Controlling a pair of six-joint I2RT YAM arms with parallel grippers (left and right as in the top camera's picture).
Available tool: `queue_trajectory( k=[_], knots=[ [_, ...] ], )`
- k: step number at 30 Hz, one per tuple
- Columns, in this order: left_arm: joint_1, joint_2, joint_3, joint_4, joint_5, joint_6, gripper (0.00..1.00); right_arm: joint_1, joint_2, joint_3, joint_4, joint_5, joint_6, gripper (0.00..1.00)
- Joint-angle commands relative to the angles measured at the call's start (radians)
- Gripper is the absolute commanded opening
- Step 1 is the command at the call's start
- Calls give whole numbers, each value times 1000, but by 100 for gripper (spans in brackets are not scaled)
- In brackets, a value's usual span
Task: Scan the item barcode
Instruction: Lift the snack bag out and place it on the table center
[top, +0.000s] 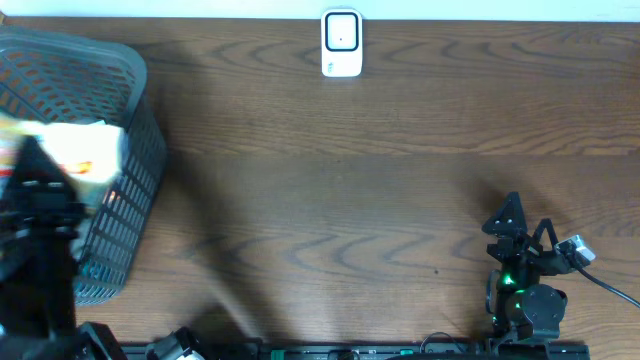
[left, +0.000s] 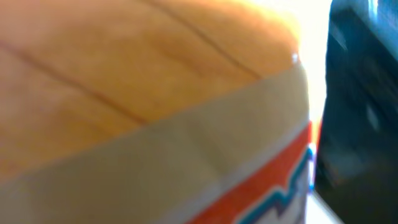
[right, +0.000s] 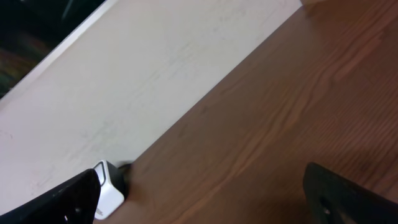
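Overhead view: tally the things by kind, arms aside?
basket: 1
barcode scanner: 1
packaged item, in the left gripper: 1
Total: 3

1. No lettering or number can be read on the blurred package (left: 155, 124) in the left wrist view.
2. Nothing legible is shown on the white scanner (top: 342, 43), far on the tabletop (top: 380, 200).

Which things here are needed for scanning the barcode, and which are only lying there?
Needed: packet, scanner.
Only there: basket that the packet is held over; right gripper, open, far from both.
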Motion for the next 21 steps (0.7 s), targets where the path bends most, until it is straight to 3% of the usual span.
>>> queue_trajectory(
  k=[1,6,10,16,18,21],
  knots=[
    [-104,36,-43,-94,252,82,7,8,-4,-2,-4,13,2,99],
    [-296,91,-98,-125,248,217,7,8,-4,-2,-4,13,2,99],
    [-496,161,-98,-124,138,264,8,8,-4,-2,-4,13,2,99],
    [-884,351,-98,-126,-238,337,8,8,-4,-2,-4,13,2,99],
    [-970,427,-98,-125,-378,336,8,8,-4,-2,-4,13,2,99],
    [-1053,535,-98,-124,-468,335,8,8,-4,-2,-4,13,2,99]
  ],
)
